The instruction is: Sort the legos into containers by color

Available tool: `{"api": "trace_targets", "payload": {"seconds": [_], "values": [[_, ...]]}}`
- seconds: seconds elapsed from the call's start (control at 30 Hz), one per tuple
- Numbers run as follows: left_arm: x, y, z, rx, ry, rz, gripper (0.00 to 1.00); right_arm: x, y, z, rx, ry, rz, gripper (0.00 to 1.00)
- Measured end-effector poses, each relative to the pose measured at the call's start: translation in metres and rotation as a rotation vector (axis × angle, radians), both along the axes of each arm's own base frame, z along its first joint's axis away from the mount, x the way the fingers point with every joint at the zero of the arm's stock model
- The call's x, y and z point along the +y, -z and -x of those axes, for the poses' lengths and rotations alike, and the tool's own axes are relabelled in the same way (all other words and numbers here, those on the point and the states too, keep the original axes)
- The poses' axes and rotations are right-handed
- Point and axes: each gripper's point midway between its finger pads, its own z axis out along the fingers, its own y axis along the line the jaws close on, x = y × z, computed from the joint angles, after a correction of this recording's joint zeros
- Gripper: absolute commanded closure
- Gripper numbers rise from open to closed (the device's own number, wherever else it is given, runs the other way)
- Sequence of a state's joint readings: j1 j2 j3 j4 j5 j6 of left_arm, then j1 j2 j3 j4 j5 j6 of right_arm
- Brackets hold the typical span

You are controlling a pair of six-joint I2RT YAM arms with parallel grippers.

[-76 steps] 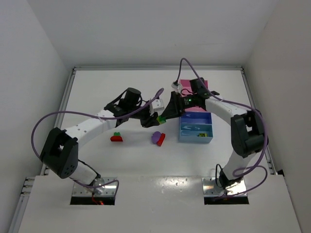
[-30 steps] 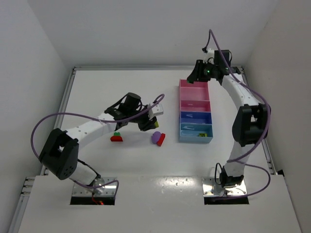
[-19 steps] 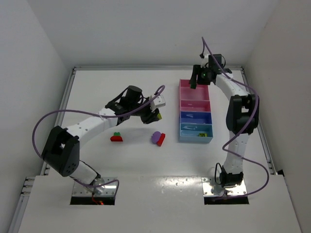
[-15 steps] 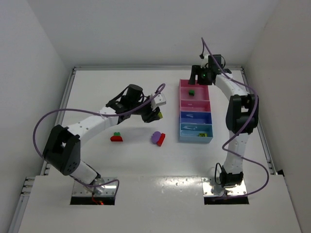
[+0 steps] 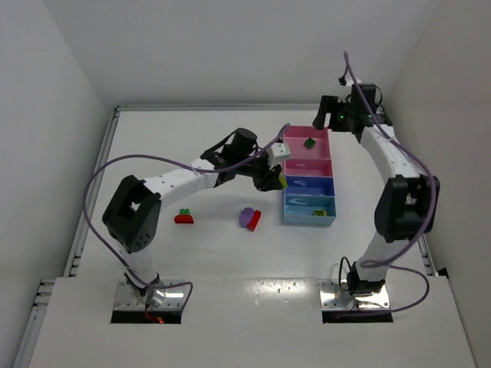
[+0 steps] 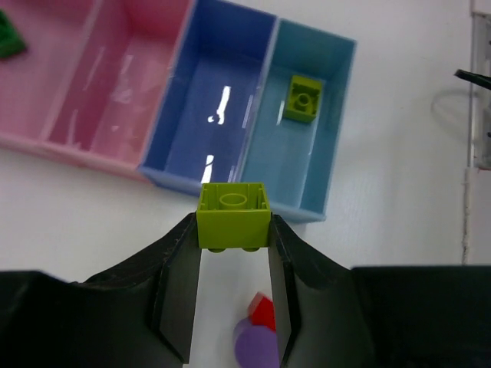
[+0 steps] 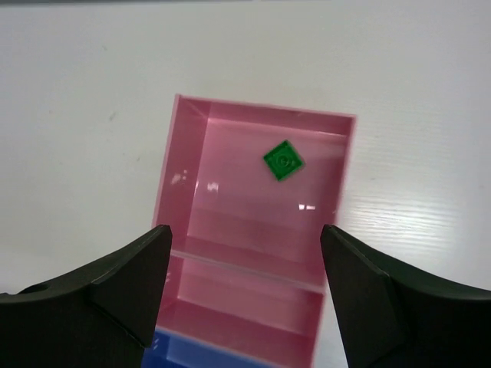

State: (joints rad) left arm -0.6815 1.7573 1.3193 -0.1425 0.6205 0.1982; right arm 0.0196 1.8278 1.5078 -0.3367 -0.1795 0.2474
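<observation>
Left gripper (image 6: 233, 228) clamps a small lime-yellow plastic brick (image 6: 233, 205); right gripper (image 7: 245, 239), jaws apart, hangs over the tray's far-end pink compartment (image 7: 222, 184).

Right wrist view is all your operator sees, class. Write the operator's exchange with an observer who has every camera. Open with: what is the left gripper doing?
Observer: The left gripper is shut on a small yellow-green plastic brick, beside the divided plastic tray.
Operator: Is anything in the compartments I can't see?
Observer: The light blue end compartment holds one matching yellow-green brick.
Operator: What lies loose?
Observer: A red-and-green brick pair and a purple-and-red pair lie on the white table, left of the tray.
</observation>
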Motion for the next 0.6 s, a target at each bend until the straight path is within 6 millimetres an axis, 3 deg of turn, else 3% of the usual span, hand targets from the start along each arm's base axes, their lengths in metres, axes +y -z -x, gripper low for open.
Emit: {"api": "trace_targets", "payload": {"seconds": [0.13, 0.27, 0.5, 0.6], "values": [[-0.03, 0.021, 0.02, 0.051, 0.066, -0.011, 0.78, -0.022, -0.073, 0.019, -0.157, 0.059, -0.016, 0.21], [-0.046, 0.038, 0.033, 0.081, 0.104, -0.032, 0.74, -0.03, -0.1, 0.028, -0.218, 0.079, -0.039, 0.21], [-0.059, 0.042, 0.037, 0.093, 0.117, -0.031, 0.64, -0.034, -0.074, 0.04, -0.141, 0.081, -0.075, 0.21], [-0.061, 0.047, 0.036, 0.098, 0.118, -0.034, 0.61, -0.036, -0.074, 0.041, -0.137, 0.081, -0.086, 0.21]]}}
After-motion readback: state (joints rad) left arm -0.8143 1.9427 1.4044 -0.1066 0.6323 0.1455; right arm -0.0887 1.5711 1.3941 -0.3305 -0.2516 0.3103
